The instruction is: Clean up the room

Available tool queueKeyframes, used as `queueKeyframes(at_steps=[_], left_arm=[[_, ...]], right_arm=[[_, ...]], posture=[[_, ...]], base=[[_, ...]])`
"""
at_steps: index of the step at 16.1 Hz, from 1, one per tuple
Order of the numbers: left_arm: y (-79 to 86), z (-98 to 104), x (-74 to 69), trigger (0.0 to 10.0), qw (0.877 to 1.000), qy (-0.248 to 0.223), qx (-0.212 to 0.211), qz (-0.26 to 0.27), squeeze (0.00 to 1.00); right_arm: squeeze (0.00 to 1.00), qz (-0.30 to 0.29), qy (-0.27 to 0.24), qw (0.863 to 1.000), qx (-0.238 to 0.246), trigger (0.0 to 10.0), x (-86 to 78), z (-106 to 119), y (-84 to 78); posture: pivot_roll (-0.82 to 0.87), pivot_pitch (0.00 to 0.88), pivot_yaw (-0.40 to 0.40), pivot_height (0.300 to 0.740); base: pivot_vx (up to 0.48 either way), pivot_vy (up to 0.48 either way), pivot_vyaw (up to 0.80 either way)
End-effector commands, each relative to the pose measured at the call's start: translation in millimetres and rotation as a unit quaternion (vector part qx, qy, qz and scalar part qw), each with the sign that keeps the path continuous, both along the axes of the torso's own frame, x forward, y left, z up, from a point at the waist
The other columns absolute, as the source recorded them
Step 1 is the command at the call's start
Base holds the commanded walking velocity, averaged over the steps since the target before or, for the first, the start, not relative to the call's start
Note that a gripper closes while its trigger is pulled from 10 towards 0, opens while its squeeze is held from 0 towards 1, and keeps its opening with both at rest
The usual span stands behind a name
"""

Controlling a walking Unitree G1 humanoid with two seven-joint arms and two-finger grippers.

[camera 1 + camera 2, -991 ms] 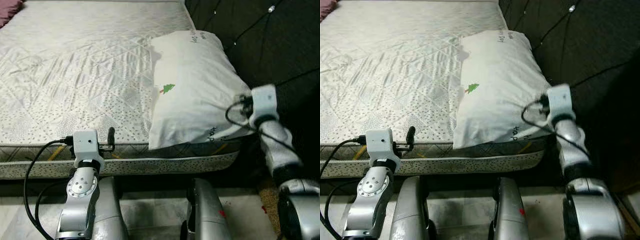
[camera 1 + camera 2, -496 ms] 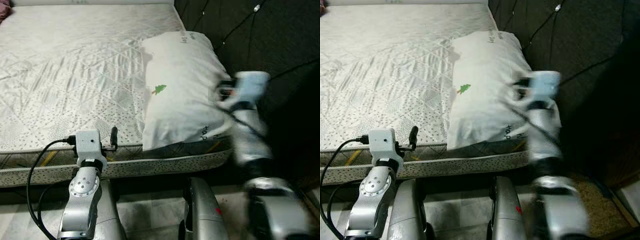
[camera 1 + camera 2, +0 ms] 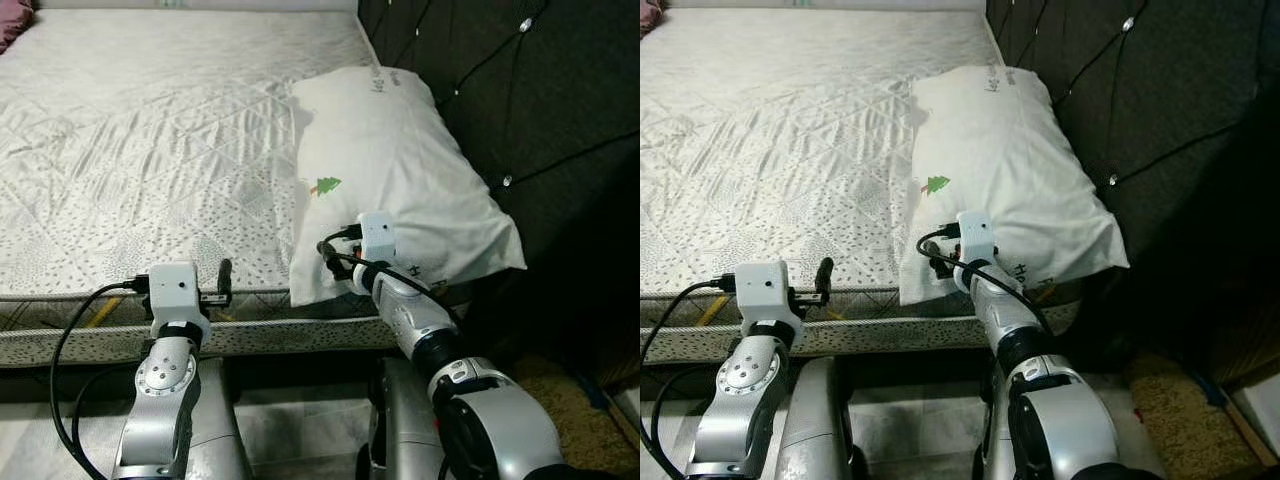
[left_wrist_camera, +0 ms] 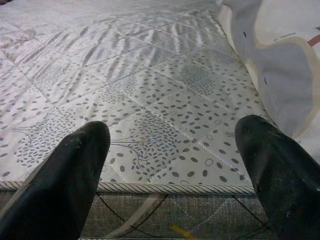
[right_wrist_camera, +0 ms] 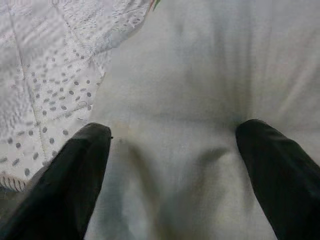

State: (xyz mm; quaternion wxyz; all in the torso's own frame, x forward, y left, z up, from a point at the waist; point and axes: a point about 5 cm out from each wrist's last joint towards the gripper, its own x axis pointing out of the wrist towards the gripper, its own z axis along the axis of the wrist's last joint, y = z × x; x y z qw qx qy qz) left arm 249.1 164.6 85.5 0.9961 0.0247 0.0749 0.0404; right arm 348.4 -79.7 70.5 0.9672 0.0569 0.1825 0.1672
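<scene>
**Two grippers open at the bed, the right one over the pillow's near corner**

One pillow (image 3: 400,180) lay lengthwise along the right side of the mattress (image 3: 150,150), close against the dark tufted headboard (image 3: 530,100). Its near end hung slightly past the mattress edge, which probably explains why the robot had come to that corner: the overhang offers loose fabric to take hold of.

The right gripper (image 5: 172,165) was low over that near end, just short of the small green tree printed on the case (image 3: 327,185). In the right wrist view its fingers (image 5: 70,175) stood well apart with white cloth between them and nothing pinched. Whether the tips touched the fabric could not be made out, as that view was soft. Judging by the pose, this was an approach for a grasp, with the wide spread suiting a bulky, yielding thing that needs a deep bite.

The left gripper (image 4: 175,165) was held low at the mattress's front edge, well apart from the pillow. Its fingers (image 4: 60,180) were likewise spread, with only patterned quilting between them. It seemed parked there, out of the way of the other arm.

At the far left corner of the bed a scrap of dark pink cloth (image 3: 15,18) showed.
</scene>
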Motion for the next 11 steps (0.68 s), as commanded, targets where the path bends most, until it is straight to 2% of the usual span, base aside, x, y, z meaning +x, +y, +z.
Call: queueKeyframes(at_steps=[1,3,5,7,8,10,11], left_arm=[[-0.9,3,1.9,10.0,1.0,-0.003,0.006,-0.004,0.0],[-1.8,5,6.8,10.0,1.0,-0.008,0.006,-0.008,0.0],[-2.6,7,10.8,10.0,1.0,-0.014,0.004,-0.011,0.0],[-10.2,10,13.9,10.0,0.999,-0.03,-0.01,-0.041,0.0],[-13.1,10,13.4,10.0,0.998,-0.035,-0.017,-0.055,0.0],[-17.4,2,15.3,10.0,0.998,-0.014,-0.019,-0.058,0.0],[-20.3,2,16.5,10.0,0.998,-0.014,-0.023,-0.064,0.0]], right_arm=[[1.0,-0.032,-0.012,0.999,0.027,10.0,4.4,5,-13.8],[1.0,-0.041,-0.112,0.99,0.069,10.0,18.0,45,-24.0],[1.0,-0.028,-0.179,0.982,0.057,10.0,19.8,69,-30.9],[1.0,0.017,-0.243,0.97,0.018,10.0,8.3,86,-37.1],[1.0,0.037,-0.246,0.969,0.002,10.0,-0.2,81,-36.2],[1.0,0.063,-0.248,0.966,-0.038,10.0,-18.8,65,-33.1],[1.0,0.06,-0.248,0.966,-0.037,10.0,-30.2,58,-31.4]], posture=[[0.06,0.012,-0.033,0.536],[0.05,0.004,-0.021,0.536],[0.03,0.0,-0.016,0.536],[-0.01,0.0,0.0,0.536],[-0.02,0.0,0.019,0.536],[-0.03,0.0,0.04,0.536],[-0.03,0.0,0.052,0.536]], base=[[0.0,0.0,0.0],[0.0,0.0,0.0],[0.0,0.0,0.0],[0.0,0.0,0.0],[0.0,0.0,0.0],[0.0,0.0,0.0],[0.0,0.0,0.0]])
